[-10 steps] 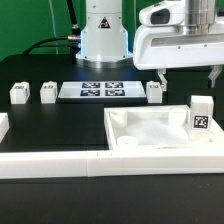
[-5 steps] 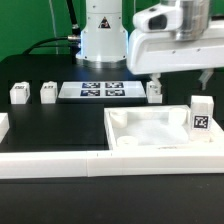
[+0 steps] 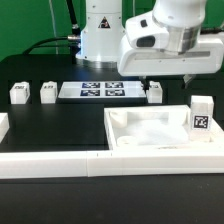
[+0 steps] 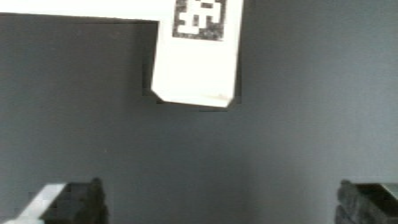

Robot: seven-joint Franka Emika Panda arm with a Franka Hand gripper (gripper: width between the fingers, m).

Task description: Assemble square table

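Observation:
The square table top (image 3: 150, 152), white with a raised rim, lies at the front on the exterior view's right. One white leg (image 3: 201, 113) with a tag stands upright at its right corner. Three more legs lie on the black table: two (image 3: 18, 93) (image 3: 48, 92) at the left and one (image 3: 155, 92) beside the marker board. My gripper (image 3: 166, 78) hangs open and empty above and just right of that third leg. The wrist view shows a tagged leg (image 4: 196, 55) ahead of the gripper (image 4: 222, 205), with both fingertips (image 4: 71, 200) wide apart over bare table.
The marker board (image 3: 98, 90) lies flat at the back centre, before the robot base (image 3: 105, 35). Long white L-shaped rails (image 3: 50, 165) run along the front edge and the left side (image 3: 3, 125).
The gripper has moved toward the exterior view's left, from above the table top's right side to near the leg by the marker board. It stays open and empty.

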